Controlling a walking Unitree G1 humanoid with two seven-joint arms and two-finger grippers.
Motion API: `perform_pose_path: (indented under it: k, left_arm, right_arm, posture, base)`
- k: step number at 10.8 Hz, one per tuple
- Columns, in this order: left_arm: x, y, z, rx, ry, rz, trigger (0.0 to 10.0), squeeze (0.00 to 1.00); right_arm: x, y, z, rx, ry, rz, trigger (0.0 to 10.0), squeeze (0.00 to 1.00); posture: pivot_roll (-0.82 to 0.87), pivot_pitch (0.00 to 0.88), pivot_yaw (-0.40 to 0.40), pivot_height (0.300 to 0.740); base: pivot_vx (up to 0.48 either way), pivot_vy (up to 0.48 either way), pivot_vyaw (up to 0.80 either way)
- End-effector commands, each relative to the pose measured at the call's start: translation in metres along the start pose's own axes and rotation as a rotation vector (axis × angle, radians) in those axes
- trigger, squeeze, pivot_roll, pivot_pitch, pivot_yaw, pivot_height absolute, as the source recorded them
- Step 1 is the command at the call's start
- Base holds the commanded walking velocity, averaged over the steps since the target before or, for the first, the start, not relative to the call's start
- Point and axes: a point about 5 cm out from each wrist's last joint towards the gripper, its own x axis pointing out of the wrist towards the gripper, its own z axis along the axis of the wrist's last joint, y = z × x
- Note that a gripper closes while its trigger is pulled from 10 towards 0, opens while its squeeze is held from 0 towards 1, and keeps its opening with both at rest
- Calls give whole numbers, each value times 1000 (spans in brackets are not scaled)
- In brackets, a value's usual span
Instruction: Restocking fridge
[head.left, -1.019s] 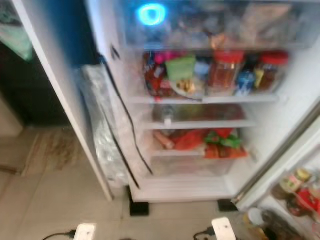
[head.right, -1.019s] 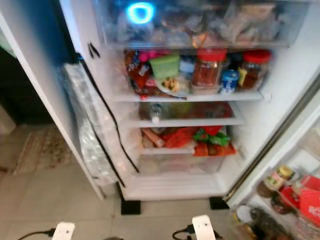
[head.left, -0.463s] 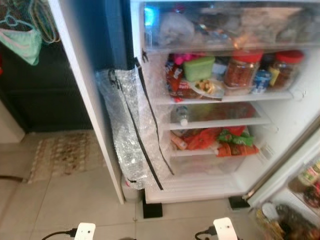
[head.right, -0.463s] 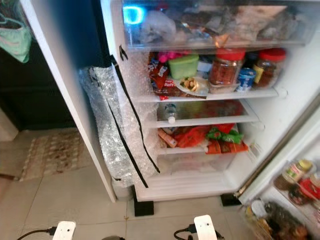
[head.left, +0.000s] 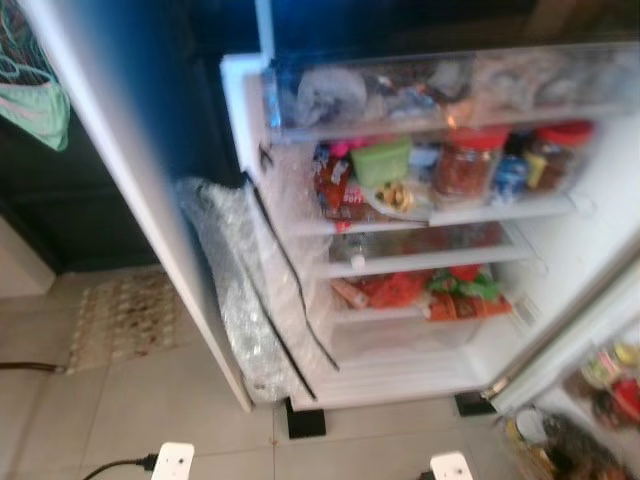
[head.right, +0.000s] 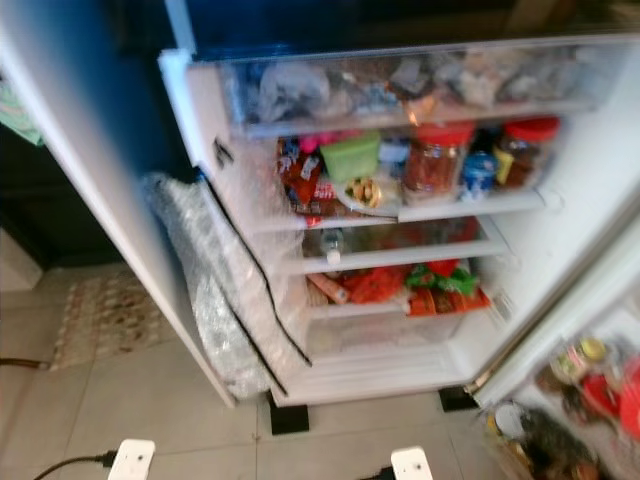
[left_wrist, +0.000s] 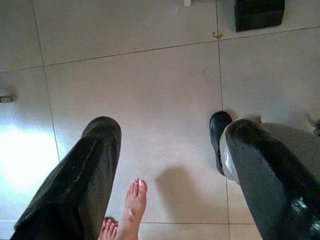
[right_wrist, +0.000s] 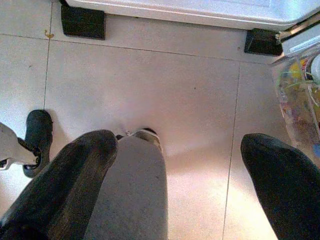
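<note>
The fridge (head.right: 400, 230) is standing open well ahead of both pincers, its shelves (head.right: 400, 255) already crowded; your view is tilting since a moment ago. The left pincer (left_wrist: 165, 165) and right pincer (right_wrist: 175, 180) are hanging apart, empty, over the floor (right_wrist: 150, 85).

No text, brand or number could be read anywhere. The labels on the red-lidded jars (head.right: 433, 160) at about one o'clock in the open fridge (head.right: 590, 200), and on the red packets (head.right: 300, 180) beside them (all softened by blur), showed as mere patches of colour.
</note>
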Motion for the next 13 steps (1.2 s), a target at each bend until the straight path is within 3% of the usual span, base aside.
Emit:
perform_pose_path:
  k: [1, 6, 9, 10, 12, 13]
  left_arm:
    - [-1, 0, -8, 21, 26, 0, 10000, 0]
    - [-2, 0, -12, 21, 39, 0, 10000, 0]
    - [-4, 5, -20, 43, 68, 3, 10000, 0]
    - [-4, 8, -19, 42, 69, 11, 10000, 0]
    - [-3, 7, -15, 32, 65, 15, 10000, 0]
    - [-3, 6, -14, 49, 63, 11, 10000, 0]
  right_arm:
    - [-1, 2, -9, 19, 34, 4, 10000, 0]
    - [-1, 5, -5, 65, 19, 11, 10000, 0]
    - [-1, 5, -6, 123, 12, -8, 10000, 0]
    - [-1, 5, -7, 186, 12, -19, 10000, 0]
    - [-2, 3, -12, 186, 25, -30, 10000, 0]
    - [-2, -1, -9, 234, 15, -48, 10000, 0]
  posture:
    - [1, 0, 35, 740]
    - [2, 0, 41, 740]
    - [-7, 0, 61, 740]
    - [2, 0, 54, 740]
    - [12, 0, 46, 740]
    - [11, 0, 43, 740]
  base:
    - [0, 0, 0]
    - [0, 0, 0]
    - [0, 0, 0]
    - [0, 0, 0]
    - [0, 0, 0]
    - [0, 0, 0]
